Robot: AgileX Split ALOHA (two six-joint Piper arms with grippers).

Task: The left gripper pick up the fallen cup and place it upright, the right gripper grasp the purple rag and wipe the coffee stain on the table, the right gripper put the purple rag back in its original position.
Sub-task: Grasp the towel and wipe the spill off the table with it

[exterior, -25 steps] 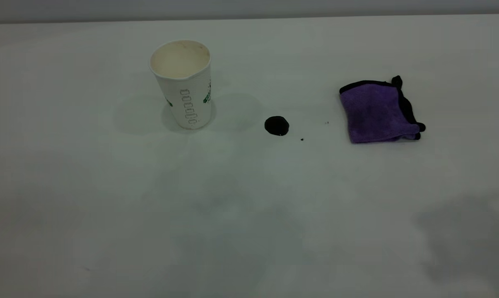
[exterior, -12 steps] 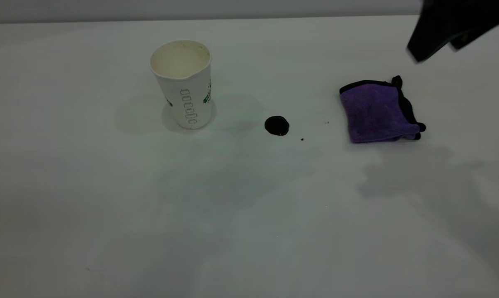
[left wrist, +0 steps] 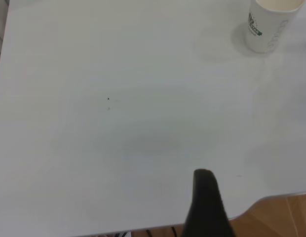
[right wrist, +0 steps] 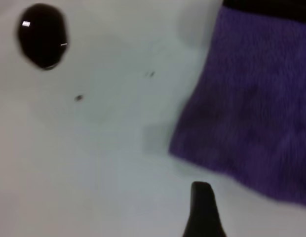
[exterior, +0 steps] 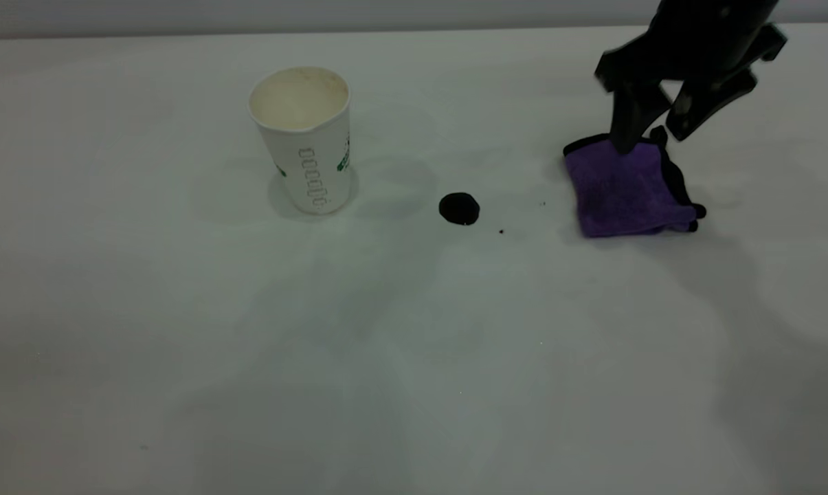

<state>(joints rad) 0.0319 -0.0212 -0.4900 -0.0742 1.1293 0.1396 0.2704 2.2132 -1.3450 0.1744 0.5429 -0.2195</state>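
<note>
The white paper cup (exterior: 304,141) stands upright at the back left of the table (exterior: 386,357); it also shows in the left wrist view (left wrist: 269,24). The dark round coffee stain (exterior: 459,208) lies to its right. The purple rag (exterior: 627,189) lies flat further right. My right gripper (exterior: 651,134) hangs open well above the rag's far edge, both fingers clear of the cloth. The right wrist view shows the rag (right wrist: 251,98), the stain (right wrist: 42,35) and one finger (right wrist: 202,210). My left gripper is outside the exterior view; one of its fingers (left wrist: 206,202) shows, far from the cup, holding nothing.
Tiny dark specks (exterior: 501,232) lie between the stain and the rag. The table's near edge and a wooden floor (left wrist: 286,217) show in the left wrist view. The grey back wall runs along the table's far edge (exterior: 386,17).
My right gripper has come in from the upper right and come down toward the rag, still well above it. The cup, stain and rag have not moved.
</note>
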